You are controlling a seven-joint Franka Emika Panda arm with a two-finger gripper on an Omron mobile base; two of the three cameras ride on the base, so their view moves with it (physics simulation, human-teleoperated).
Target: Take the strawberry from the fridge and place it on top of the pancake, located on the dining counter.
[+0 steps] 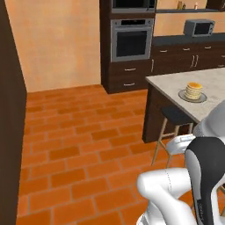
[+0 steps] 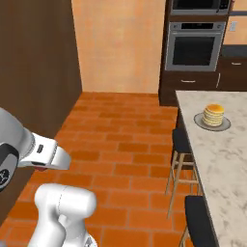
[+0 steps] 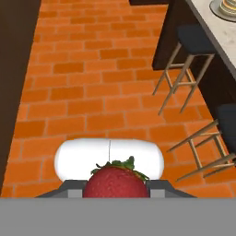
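Observation:
A dark-red strawberry (image 3: 115,182) with green leaves sits between my fingertips at the bottom of the hand view, where my gripper (image 3: 116,192) is shut on it. In the right base view a sliver of red, the strawberry (image 2: 41,169), peeks out under my white hand. The pancake (image 1: 194,90) (image 2: 213,115) is a golden stack on a round grey plate (image 3: 220,10), standing on the pale marble dining counter (image 1: 167,81) (image 2: 212,154) far ahead to the right. The fridge is out of view.
Dark-seated wooden stools (image 1: 176,116) (image 2: 181,140) (image 3: 196,39) stand along the counter's near side, with another stool (image 2: 200,219) (image 3: 228,117) closer. A tall dark wood panel (image 1: 11,132) (image 2: 34,72) lines the left. A wall oven (image 1: 131,39) stands at the back beyond the orange brick floor (image 1: 79,145).

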